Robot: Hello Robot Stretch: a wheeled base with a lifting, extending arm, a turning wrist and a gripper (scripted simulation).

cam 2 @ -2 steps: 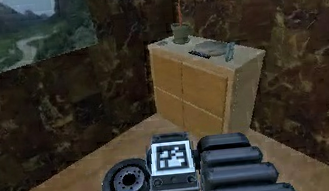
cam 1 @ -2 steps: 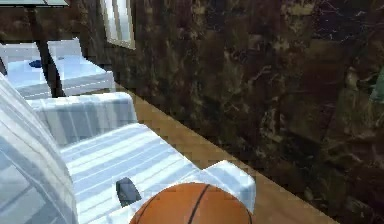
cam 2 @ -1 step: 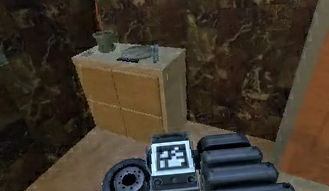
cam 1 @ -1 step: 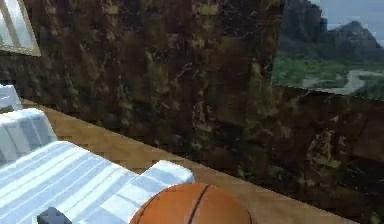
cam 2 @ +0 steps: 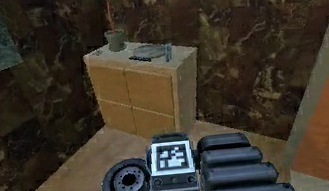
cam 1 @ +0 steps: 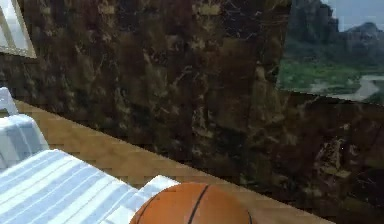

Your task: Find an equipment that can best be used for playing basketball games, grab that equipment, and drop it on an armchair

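Orange, black-seamed rubber basketball (cam 1: 190, 207) shows just beside the pale blue striped armchair (cam 1: 50, 185). The dark gripper (cam 2: 126, 186) shows, but its fingers are indistinct, so I cannot tell whether they hold anything.

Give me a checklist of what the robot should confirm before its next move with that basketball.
1. Ball found: ok. An orange basketball sits at the forward view's bottom edge.
2. Ball held by the gripper: cannot tell; its far end cannot be made out.
3. Drop spot nearby: ok. A blue and white striped seat lies just left of the ball.
4. Seat is really an armchair: cannot tell; just a corner shows.
5. Ball already resting on the seat: cannot tell.
6. Room on the arm's side: ok, probably. Bare floor lies between the arm and the wooden cabinet.
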